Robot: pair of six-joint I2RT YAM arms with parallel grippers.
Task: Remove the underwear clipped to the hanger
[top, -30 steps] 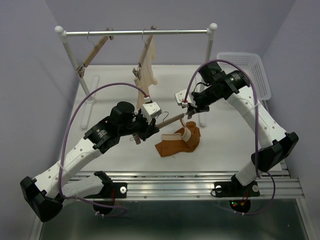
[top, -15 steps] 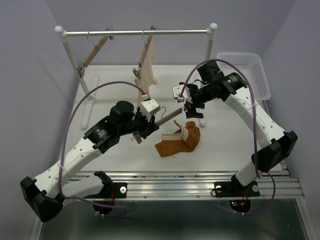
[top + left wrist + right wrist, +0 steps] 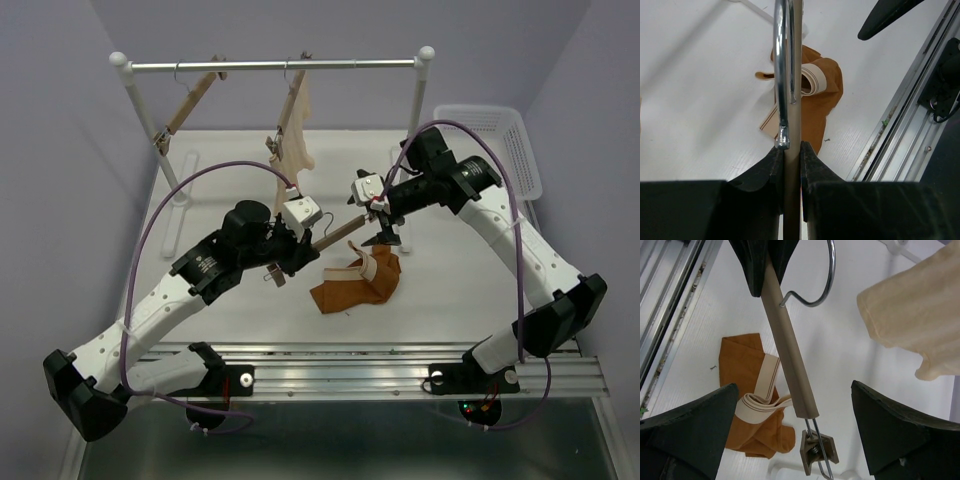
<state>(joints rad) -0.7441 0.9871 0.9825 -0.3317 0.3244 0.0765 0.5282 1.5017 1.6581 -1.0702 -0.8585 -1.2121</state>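
The underwear (image 3: 355, 285), rust-orange with a cream waistband, lies crumpled on the white table, apart from the hanger (image 3: 338, 236). My left gripper (image 3: 300, 243) is shut on the hanger's wooden bar (image 3: 792, 190), just below its wire hook (image 3: 782, 75). In the left wrist view the underwear (image 3: 825, 90) shows beyond the bar. My right gripper (image 3: 382, 225) hangs open above the bar's far end. In the right wrist view its jaws stand wide on either side of the hanger (image 3: 790, 355). The end clip (image 3: 818, 452) holds nothing, and the underwear (image 3: 740, 370) lies below.
A rail rack (image 3: 275, 66) stands at the back, carrying a bare hanger (image 3: 190, 105) and another with a cream garment (image 3: 297, 130). A white basket (image 3: 500, 140) sits at the back right. A metal rail (image 3: 380, 365) runs along the near edge.
My right gripper has opened and drawn up and back from the hanger's clip end. The left gripper kept its hold and the bar's free end rose slightly. The underwear stays on the table.
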